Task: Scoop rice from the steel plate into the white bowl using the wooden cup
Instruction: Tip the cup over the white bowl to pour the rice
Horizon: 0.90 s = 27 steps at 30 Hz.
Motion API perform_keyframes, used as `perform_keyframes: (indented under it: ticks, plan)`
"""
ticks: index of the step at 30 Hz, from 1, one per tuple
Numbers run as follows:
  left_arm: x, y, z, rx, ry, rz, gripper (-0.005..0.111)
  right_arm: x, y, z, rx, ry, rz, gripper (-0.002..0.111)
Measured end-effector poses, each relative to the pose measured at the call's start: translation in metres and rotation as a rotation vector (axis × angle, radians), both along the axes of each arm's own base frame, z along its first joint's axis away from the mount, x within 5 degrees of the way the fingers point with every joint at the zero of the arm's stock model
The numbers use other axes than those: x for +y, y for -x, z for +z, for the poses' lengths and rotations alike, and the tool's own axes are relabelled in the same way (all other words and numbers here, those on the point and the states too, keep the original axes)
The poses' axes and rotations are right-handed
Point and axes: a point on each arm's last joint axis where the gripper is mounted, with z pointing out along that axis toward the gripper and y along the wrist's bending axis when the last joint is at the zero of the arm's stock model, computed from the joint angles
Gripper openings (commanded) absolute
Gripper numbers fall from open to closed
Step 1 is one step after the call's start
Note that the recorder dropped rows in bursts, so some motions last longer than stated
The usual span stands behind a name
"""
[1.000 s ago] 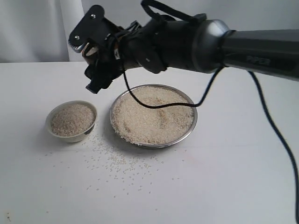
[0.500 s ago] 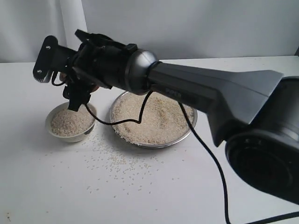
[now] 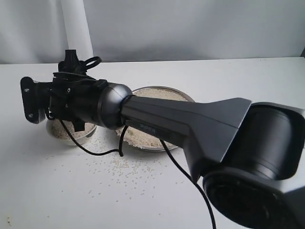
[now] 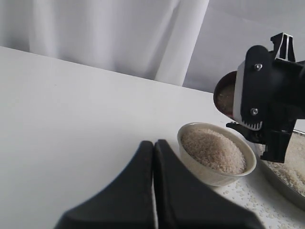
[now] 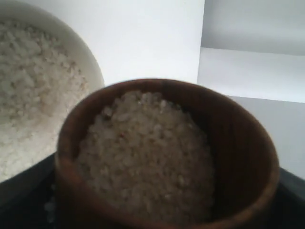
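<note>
My right gripper (image 3: 45,107) reaches across to the left and is shut on the wooden cup (image 4: 225,98), which hangs just above the white bowl's (image 4: 205,172) far edge. The cup (image 5: 238,143) is tilted and full of rice (image 5: 147,152). The bowl (image 3: 71,140) is heaped with rice (image 4: 212,149) and mostly hidden behind the arm in the exterior view. The steel plate (image 3: 164,88) with its rice (image 3: 157,94) lies right of the bowl, half covered by the arm. My left gripper (image 4: 154,142) is shut and holds nothing, held up above the table near the bowl.
Loose grains (image 3: 119,167) are scattered over the white table in front of the bowl and plate. The right arm's thick body (image 3: 190,124) and its cable (image 3: 95,151) span the middle of the scene. A white curtain (image 4: 109,33) hangs behind.
The right arm has swung left from above the steel plate and come down over the white bowl, carrying the cup with it.
</note>
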Motion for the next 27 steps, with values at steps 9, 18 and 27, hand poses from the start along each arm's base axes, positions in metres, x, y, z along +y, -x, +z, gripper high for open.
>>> perform_keyframes:
  ticks: [9,18,27]
  plan:
    - [0.0,0.0,0.0,0.0,0.0,0.0,0.0,0.004,0.004,-0.021,-0.15,0.238,0.027,0.0]
    - [0.0,0.0,0.0,0.0,0.0,0.0,0.0,0.015,0.016,-0.02,-0.299,0.409,0.109,0.0]
    - [0.0,0.0,0.0,0.0,0.0,0.0,0.0,0.01,0.015,-0.019,-0.329,0.551,0.122,0.0]
